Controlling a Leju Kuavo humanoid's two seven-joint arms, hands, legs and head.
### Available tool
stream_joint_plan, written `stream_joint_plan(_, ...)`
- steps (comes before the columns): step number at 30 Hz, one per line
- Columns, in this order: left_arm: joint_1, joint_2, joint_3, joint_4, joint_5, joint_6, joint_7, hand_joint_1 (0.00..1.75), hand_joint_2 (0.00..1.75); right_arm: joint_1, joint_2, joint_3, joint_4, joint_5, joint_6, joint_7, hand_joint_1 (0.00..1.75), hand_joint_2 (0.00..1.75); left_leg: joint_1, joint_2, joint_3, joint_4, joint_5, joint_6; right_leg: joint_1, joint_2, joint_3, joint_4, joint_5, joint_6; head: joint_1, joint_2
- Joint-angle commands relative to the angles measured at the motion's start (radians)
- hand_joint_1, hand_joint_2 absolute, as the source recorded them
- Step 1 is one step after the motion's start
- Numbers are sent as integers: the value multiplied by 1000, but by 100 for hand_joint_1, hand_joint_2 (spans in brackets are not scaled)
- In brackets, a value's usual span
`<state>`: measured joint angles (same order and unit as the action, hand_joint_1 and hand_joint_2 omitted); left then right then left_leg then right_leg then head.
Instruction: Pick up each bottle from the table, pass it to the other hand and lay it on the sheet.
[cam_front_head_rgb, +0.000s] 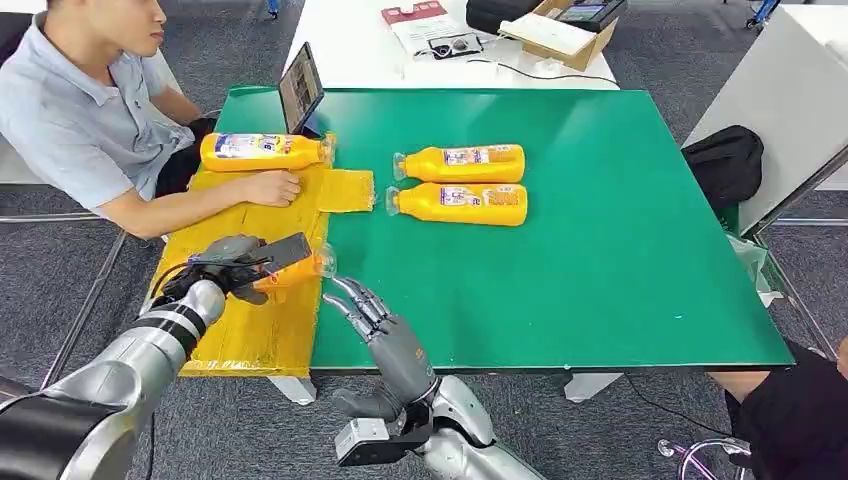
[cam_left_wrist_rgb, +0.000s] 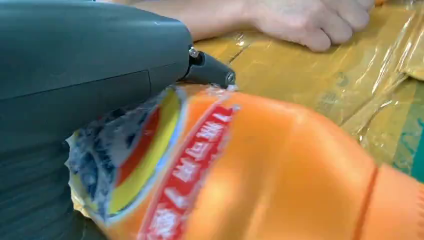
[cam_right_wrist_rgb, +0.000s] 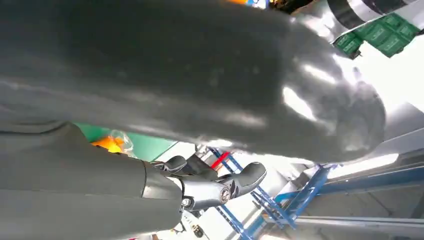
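Left hand (cam_front_head_rgb: 235, 262): fingers wrapped around an orange bottle (cam_front_head_rgb: 296, 268), held just above the yellow sheet (cam_front_head_rgb: 255, 330), toward the sheet's near end, cap end pointing at the green worktop (cam_front_head_rgb: 600, 280). In the left wrist view the bottle's body and label sit right against the hand's cover, with crinkled sheet directly behind it. Whether the bottle already touches the sheet cannot be told.

Right hand (cam_front_head_rgb: 375, 318): empty, fingers apart and extended, just off the sheet's edge on the worktop side, close to the held bottle's cap. Reads as the handover done and the lay-down in progress.

Other bottles relative to the sheet: one (cam_front_head_rgb: 262, 151) already lies across the sheet's far end; two more (cam_front_head_rgb: 462, 163) (cam_front_head_rgb: 460, 203) lie side by side on the worktop, well off the sheet, caps toward it.

A person's hand (cam_front_head_rgb: 270, 187) rests on the sheet between the laid bottle and the held one.

Risks from here (judgement):
- The bottle is rounded; released with any tilt or from height, it may roll toward the sheet's edge and onto the worktop.
- The sheet is wrinkled film; fingers dragging on withdrawal could snag it and shift the bottle already laid.
- The person's forearm lies over the sheet; laying the bottle further in would crowd it.
- The right hand is near the cap; a careless move could knock the bottle before it settles.
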<state>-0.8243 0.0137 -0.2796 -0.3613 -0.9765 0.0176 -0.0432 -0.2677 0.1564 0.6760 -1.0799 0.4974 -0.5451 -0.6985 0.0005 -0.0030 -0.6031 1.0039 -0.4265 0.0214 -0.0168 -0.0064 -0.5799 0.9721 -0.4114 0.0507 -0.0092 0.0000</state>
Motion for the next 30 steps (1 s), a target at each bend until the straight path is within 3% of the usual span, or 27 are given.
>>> stream_joint_plan(1, 63, -36, 88, 63, 40, -11, -50, 0, 175, -33, -33, 43, 78, -7, -30, 0, 0, 0, 0, 1, 4, -1, -1, 0, 0, 2, 3, -1, 0, -1, 0, 0)
stream_joint_plan(8, 110, -50, 181, 34, 204, -169, -274, 0, 175, -49, -54, 88, 102, -59, -60, 0, 0, 0, 0, 2, 8, -3, 0, -1, 0, 2, 8, -3, 0, -2, 0, 0)
stream_joint_plan(10, 121, -44, 158, 17, 212, -198, -331, 0, 175, -61, -61, 110, 114, -82, -70, 0, 0, 0, -1, 1, 8, -2, 0, -1, -1, 1, 8, -2, 0, -1, 0, 0)
stream_joint_plan(16, 184, -76, 198, -109, 340, -104, -478, 0, 175, -56, -78, 122, 77, -96, -153, 0, 0, 0, -1, 0, 8, -2, 0, 0, -1, 0, 8, -2, 0, -1, 0, 0)
stream_joint_plan(19, 235, -104, 249, -242, 493, -95, -564, 0, 175, 5, -52, 9, -50, -20, -153, 0, 0, 0, 0, -1, 7, -1, -1, -1, 0, -1, 8, -1, -1, -2, 0, 0)
stream_joint_plan(20, 245, -107, 249, -268, 512, -97, -565, 0, 175, 12, -45, -4, -60, -6, -153, 0, 0, 175, 0, -1, 6, 0, -1, -1, 0, -1, 6, 0, -1, -2, 0, 0)
stream_joint_plan(21, 272, -123, 281, -344, 612, -135, -560, 0, 175, 50, -16, -74, -135, 45, -153, 0, 0, 175, -1, -1, 5, 0, 0, -1, 0, -1, 6, 0, -1, -1, 0, 0)
stream_joint_plan(28, 272, -123, 281, -344, 612, -135, -560, 0, 175, 50, -16, -74, -135, 45, -153, 0, 0, 175, 0, -1, 2, 0, -1, -1, 1, -1, 2, 0, -1, -2, 0, 0)
stream_joint_plan(30, 304, -139, 303, -427, 685, -90, -591, 0, 175, 68, -3, -105, -173, 66, -153, 0, 0, 175, 1, 0, 3, 1, -1, -1, 1, -1, 3, 0, -1, -3, 0, 0)
